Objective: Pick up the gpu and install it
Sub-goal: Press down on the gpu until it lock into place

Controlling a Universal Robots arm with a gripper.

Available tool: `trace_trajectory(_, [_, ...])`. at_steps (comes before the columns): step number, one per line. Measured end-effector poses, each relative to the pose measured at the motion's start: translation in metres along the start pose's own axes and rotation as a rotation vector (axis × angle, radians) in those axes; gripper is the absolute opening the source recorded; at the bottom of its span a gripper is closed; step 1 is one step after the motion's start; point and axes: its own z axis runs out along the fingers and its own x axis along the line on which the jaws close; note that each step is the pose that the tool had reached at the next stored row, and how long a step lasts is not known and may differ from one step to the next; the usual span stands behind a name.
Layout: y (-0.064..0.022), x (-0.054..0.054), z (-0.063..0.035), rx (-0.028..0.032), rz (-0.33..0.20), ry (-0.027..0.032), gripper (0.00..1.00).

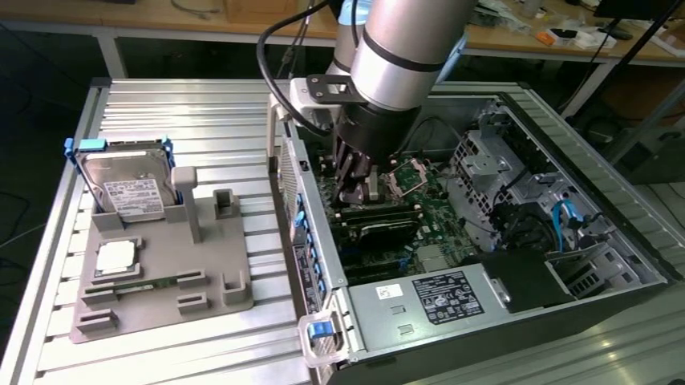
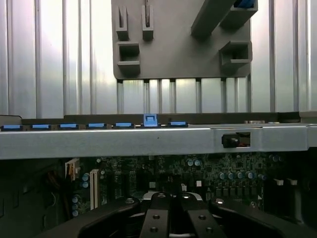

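The arm is lowered into the open computer case [image 1: 599,200], with the gripper [image 1: 357,186] held close over the motherboard [image 1: 428,224]. In the wrist view the fingers [image 2: 171,218] are seen pressed together, and the gripper is judged shut.

The gpu [image 1: 377,224] is seen standing inside the case, directly under the gripper, at about 6 o'clock from it in the exterior view; its black cooler face is turned to the side. Whether the card is pushed on or merely touched cannot be told, since the arm covers the contact. The shut fingers over the card are judged consistent with pressing it down into its slot.

On the grey holder tray [image 1: 160,273], at 9 o'clock from the case, a hard drive [image 1: 128,192] in a blue frame is kept upright, well apart from the work.
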Motion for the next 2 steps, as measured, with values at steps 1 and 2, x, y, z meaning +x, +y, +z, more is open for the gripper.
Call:
trace_trajectory(1, [0.0000, 0.0000, 0.0000, 0.0000, 0.000, -0.0007, 0.11])
trace_trajectory(2, [0.0000, 0.0000, 0.0000, 0.0000, 0.000, -0.0014, 0.11])
